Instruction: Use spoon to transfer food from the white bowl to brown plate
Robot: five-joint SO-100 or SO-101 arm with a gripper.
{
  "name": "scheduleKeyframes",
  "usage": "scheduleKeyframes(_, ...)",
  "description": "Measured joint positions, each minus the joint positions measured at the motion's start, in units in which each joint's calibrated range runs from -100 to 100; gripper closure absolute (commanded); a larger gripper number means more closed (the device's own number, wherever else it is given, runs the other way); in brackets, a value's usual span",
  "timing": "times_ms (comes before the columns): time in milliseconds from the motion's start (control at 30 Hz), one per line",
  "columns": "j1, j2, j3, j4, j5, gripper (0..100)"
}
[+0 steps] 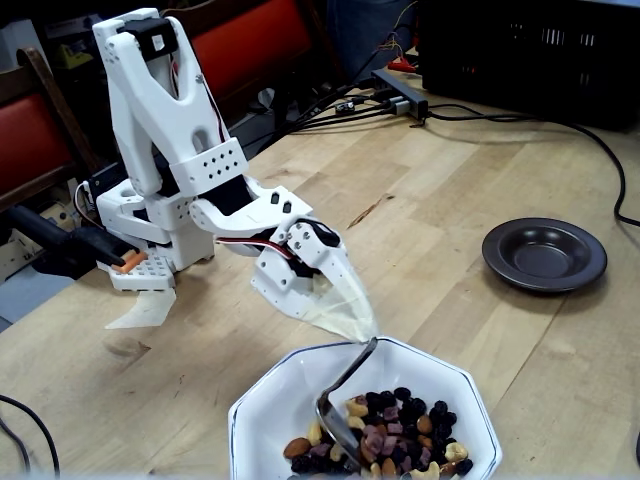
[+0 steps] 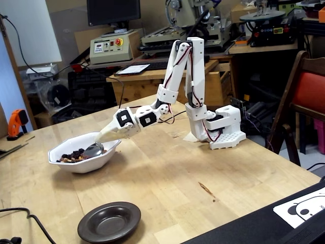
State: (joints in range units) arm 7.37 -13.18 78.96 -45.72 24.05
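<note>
The claw (image 1: pixel 352 322) was clenched on the spoon (image 1: pixel 345 400), its tip dipped into the food (image 1: pixel 395 430) in the white bowl (image 1: pixel 270 410) at lower centre. Best to scoop shallow, lift level — the brown plate (image 1: pixel 545 253) sat well apart, at right.

Shiny metal spoon (image 1: pixel 344 400) in the glossy ceramic bowl (image 1: pixel 262 410); beside it, pale wooden table (image 1: pixel 440 180) (matt, grainy) and glossy dark plate (image 1: pixel 545 254).
</note>
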Motion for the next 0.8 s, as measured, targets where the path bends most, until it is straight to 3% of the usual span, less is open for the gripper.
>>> scheduleKeyframes(433, -0.36, 0.0, 0.0, 0.0, -1.27, 98)
scheduleKeyframes(800, -0.44, 0.0, 0.0, 0.0, -9.08, 98)
